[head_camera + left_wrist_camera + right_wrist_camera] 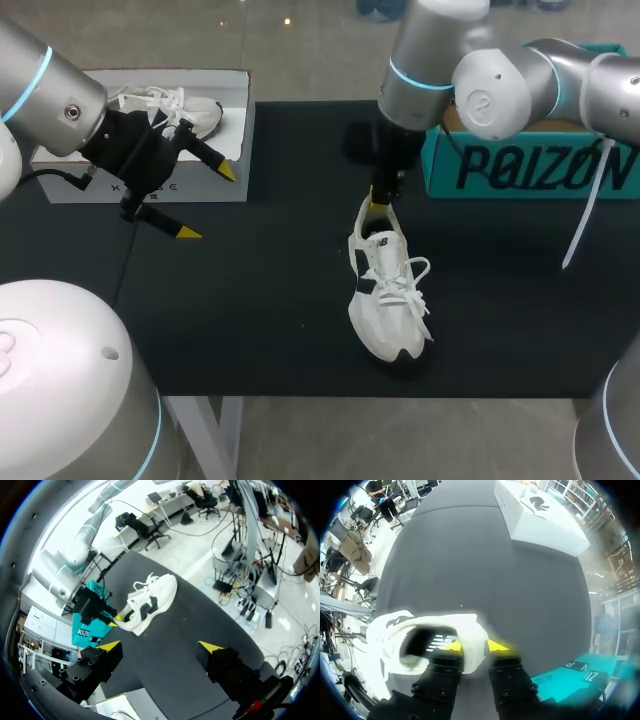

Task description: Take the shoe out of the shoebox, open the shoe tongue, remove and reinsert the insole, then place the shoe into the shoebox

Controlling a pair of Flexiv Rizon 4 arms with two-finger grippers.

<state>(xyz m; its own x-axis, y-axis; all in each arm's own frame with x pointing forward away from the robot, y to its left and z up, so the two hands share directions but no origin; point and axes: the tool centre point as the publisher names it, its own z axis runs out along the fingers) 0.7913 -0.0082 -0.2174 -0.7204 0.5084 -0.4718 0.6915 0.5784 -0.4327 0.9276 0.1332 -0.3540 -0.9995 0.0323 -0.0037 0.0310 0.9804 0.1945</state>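
Note:
A white sneaker (385, 300) lies on the black mat (260, 300), toe toward the front edge. My right gripper (378, 210) comes down on its heel. In the right wrist view one finger is inside the shoe's (415, 630) opening and the other outside, so the right gripper (474, 647) is shut on the heel collar. My left gripper (208, 203) hangs open over the mat's left side, in front of the white shoebox (150, 188), holding nothing. The left wrist view shows the left gripper (160, 646) wide apart, with the sneaker (150, 602) well ahead of it.
A second white shoe (165, 105) lies in the white shoebox at the back left. A teal box (530, 165) stands at the back right, behind my right arm. A white strap (580, 225) hangs down in front of it.

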